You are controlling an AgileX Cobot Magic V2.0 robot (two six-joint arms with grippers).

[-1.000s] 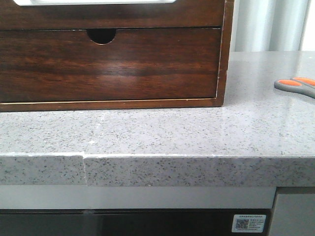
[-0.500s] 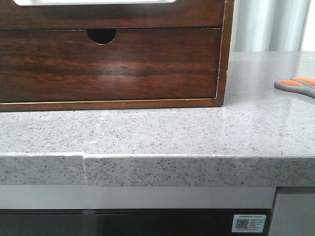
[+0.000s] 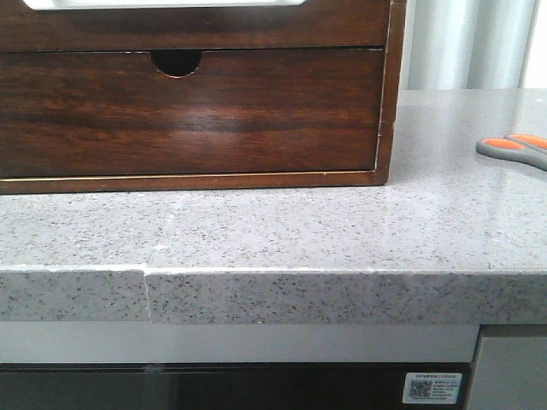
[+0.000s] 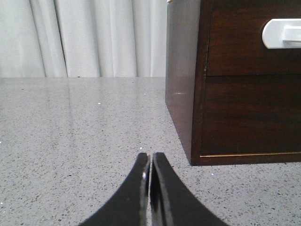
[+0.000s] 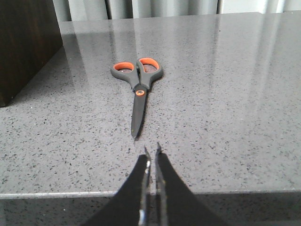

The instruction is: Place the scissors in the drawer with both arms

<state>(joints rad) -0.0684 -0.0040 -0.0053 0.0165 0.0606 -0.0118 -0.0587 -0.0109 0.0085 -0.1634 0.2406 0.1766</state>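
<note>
Two jobs wait on me, and neither has begun: the drawer (image 3: 188,24) in the glossy dark wooden cabinet (image 3: 197,111) sits flush, and the scissors (image 5: 138,84) lie flat on the speckled stone counter (image 3: 282,231), well to the cabinet's right. I judge the left gripper (image 4: 150,162), fingers pressed together beside the cabinet's left side, should spread and take the white handle (image 4: 281,34) squarely. Next the right gripper (image 5: 151,153), nearly closed just short of the blade tips, should open wide and pinch the slim grey blades near the orange pivot.
</note>
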